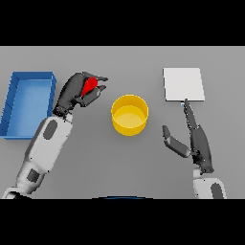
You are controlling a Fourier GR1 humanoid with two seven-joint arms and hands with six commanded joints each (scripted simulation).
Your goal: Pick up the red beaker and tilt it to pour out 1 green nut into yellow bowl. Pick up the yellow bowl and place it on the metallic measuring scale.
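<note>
Grey table: flat surface carrying the tray, scale and bowl.

Blue rectangular open-topped tray: far left of the table, long side running away from the robot.

White-topped metallic measuring scale: flat square plate, far right side, well apart from the bowl.

Round yellow bowl: upright at table centre, between the two hands; nothing lies inside.

Left hand: raised just right of the tray, fingers and thumb curled round the beaker, near the bowl's left rim but apart from it.

Right hand: right of the bowl, fingers straight and spread, thumb out toward the bowl, one fingertip reaching the scale's near edge.

Small red beaker: clasped in the left hand, mostly hidden by fingers; apparently tipped toward the bowl, though its tilt is hard to judge.
</note>
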